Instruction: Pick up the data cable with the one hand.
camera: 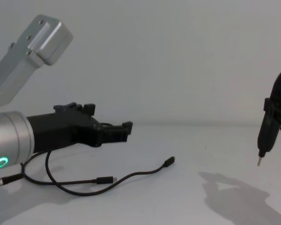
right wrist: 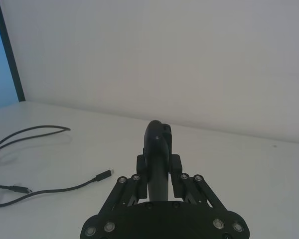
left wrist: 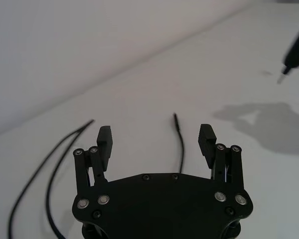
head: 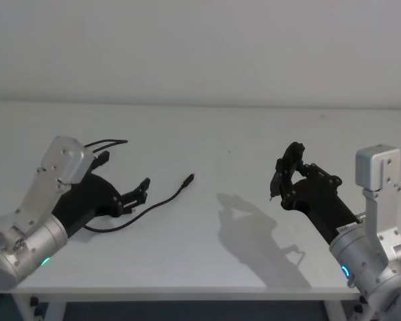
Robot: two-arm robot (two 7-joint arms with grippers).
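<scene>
left gripper (head: 137, 196) is held released, jaws spread, over the data cable (head: 167, 198) near the table's (head: 254, 134) left edge; right gripper (head: 291, 164) is seen raised near the right edge.

A bare white tabletop (head: 227, 134) runs back to a plain pale wall (head: 200, 47); a dark upright strip (right wrist: 8, 50), perhaps a screen's frame, borders something blue.

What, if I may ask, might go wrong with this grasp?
The cable lies thin and flat between the open left hand's fingers, so they may close above it or scrape the table. Its loops run under that arm and might snag when lifted. The right hand hangs idle at right.
</scene>
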